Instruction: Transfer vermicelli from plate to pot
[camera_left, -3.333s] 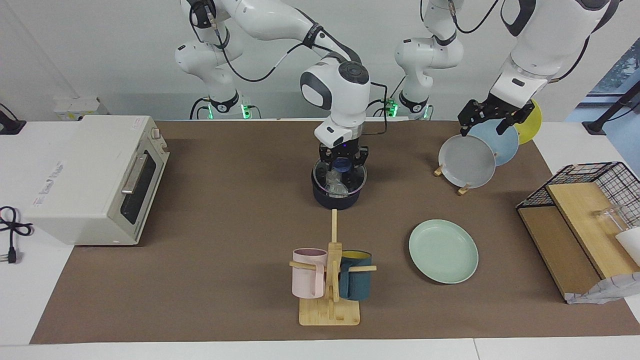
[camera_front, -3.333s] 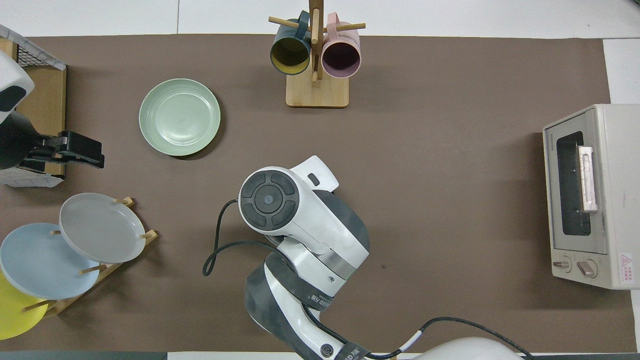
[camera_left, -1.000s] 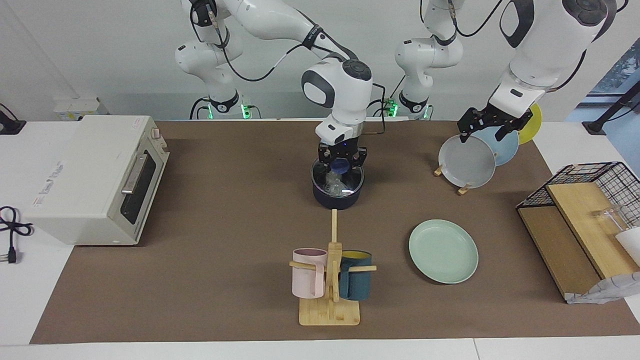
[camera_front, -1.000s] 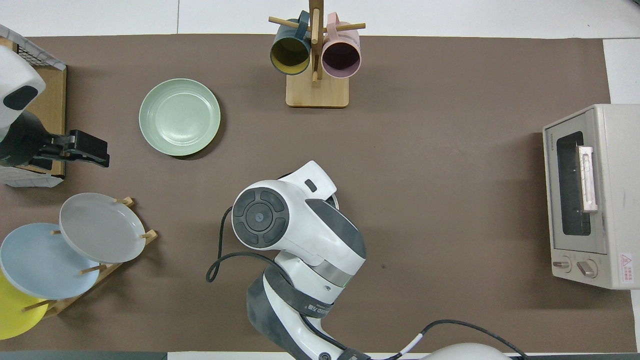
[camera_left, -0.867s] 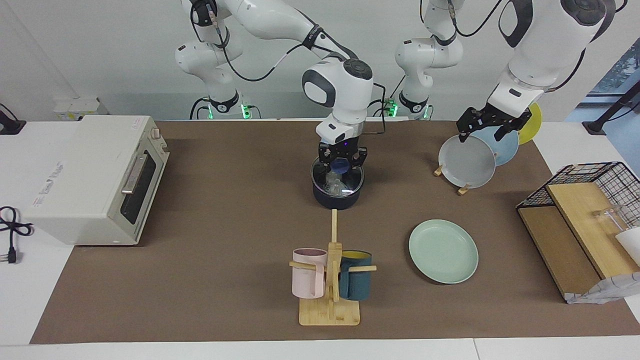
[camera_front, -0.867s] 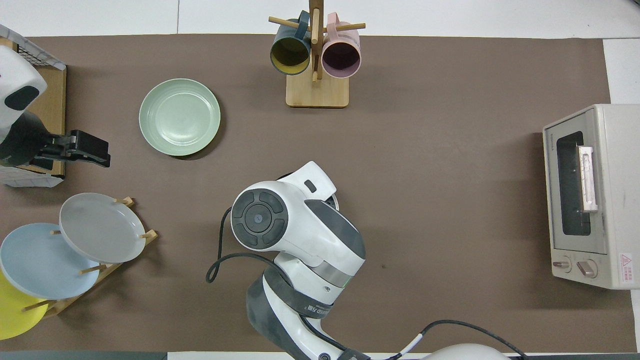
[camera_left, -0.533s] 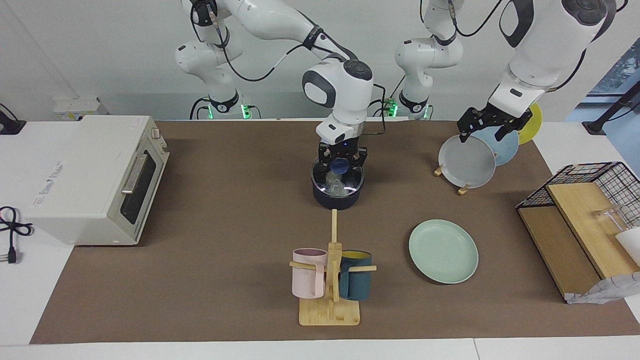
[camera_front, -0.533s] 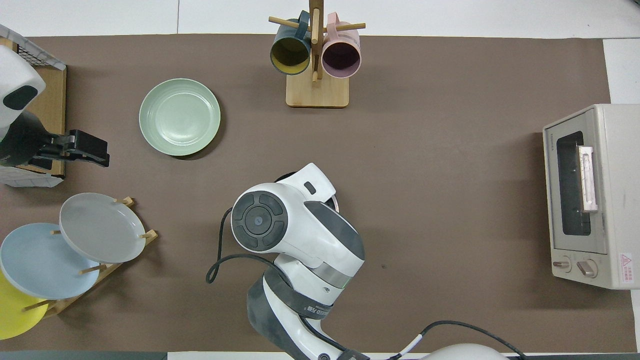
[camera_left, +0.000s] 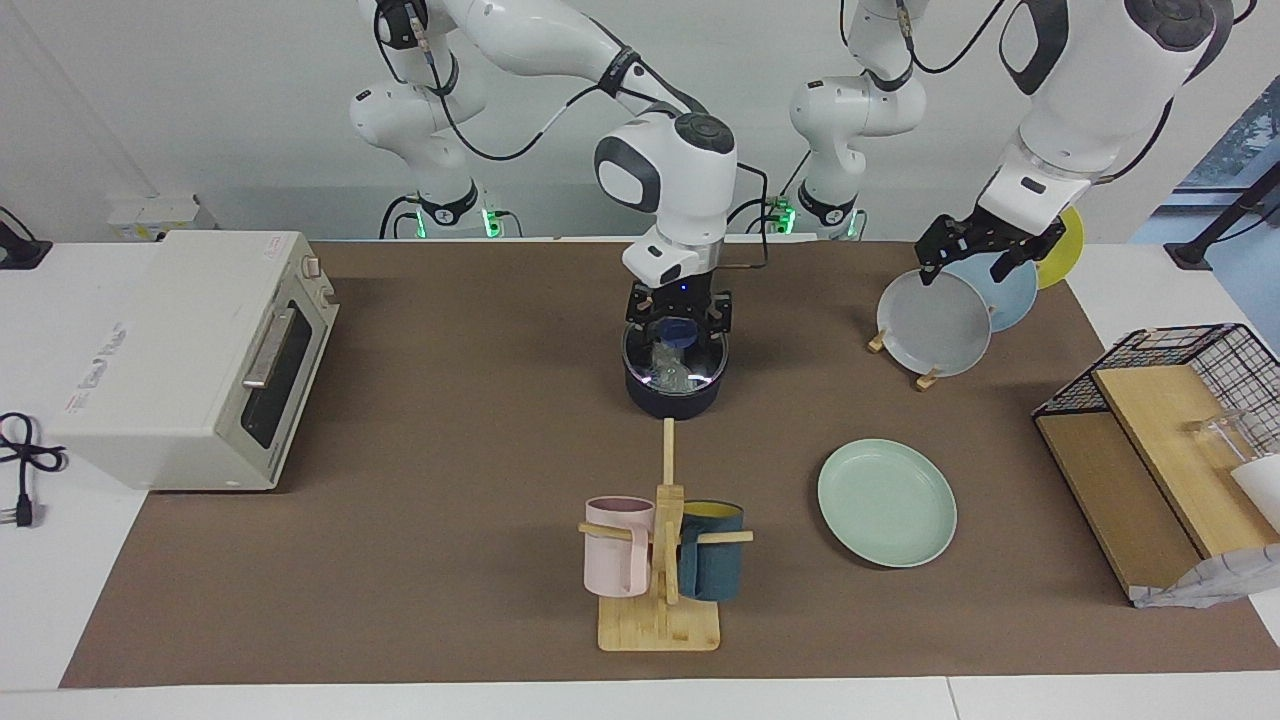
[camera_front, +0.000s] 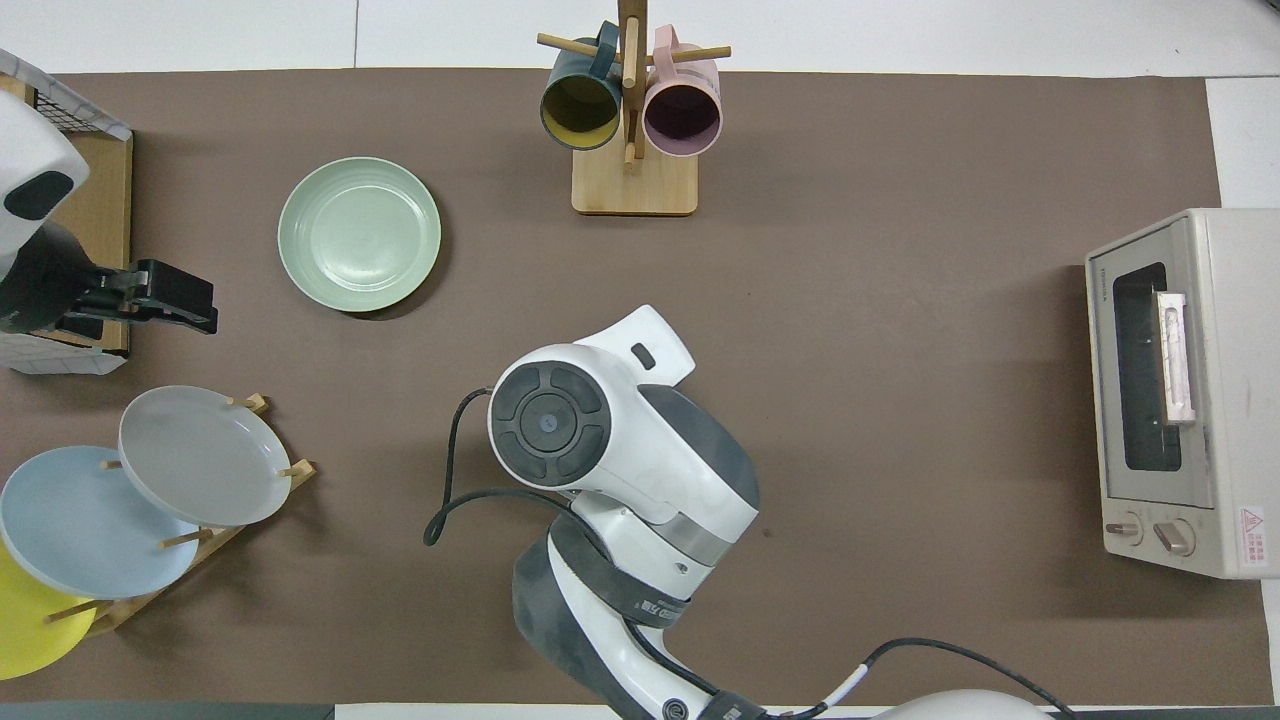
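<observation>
I see the vermicelli (camera_left: 672, 368) lying in the pot (camera_left: 675, 385), the plate (camera_left: 886, 502) bare. My right gripper (camera_left: 678, 328) hangs just over the rim, jaws spread and empty; I'd lift straight up, clear of the lid. The left gripper (camera_left: 975, 252) waits over the plate rack (camera_left: 925, 325); its jaws are open.

White glossy arm shells, dark grey joint caps, black cables, black claws, green base lights.
</observation>
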